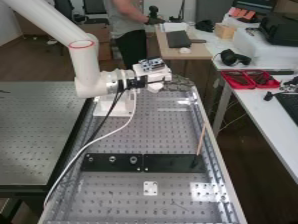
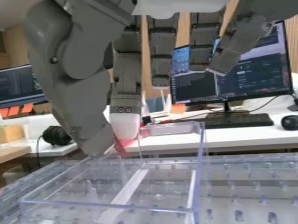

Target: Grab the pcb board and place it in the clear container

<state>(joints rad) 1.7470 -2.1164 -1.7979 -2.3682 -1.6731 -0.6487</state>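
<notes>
High view: I'm above the near end of the desk (image 1: 120,187), looking down its length at a slant, wide. Wrist view: close in, near level across the clear container (image 2: 106,205) toward a monitor (image 2: 253,75). Both catch perforated desk.

One clear container (image 2: 110,205), two black plates (image 1: 174,162) and one thin stick (image 1: 201,140) are seen. Two red trays (image 1: 236,79) are also counted.

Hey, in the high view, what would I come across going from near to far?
Small white plate with holes → black strip across the bench → white block below the arm → red tray → black headphones → dark flat case on the wooden desk.
</notes>
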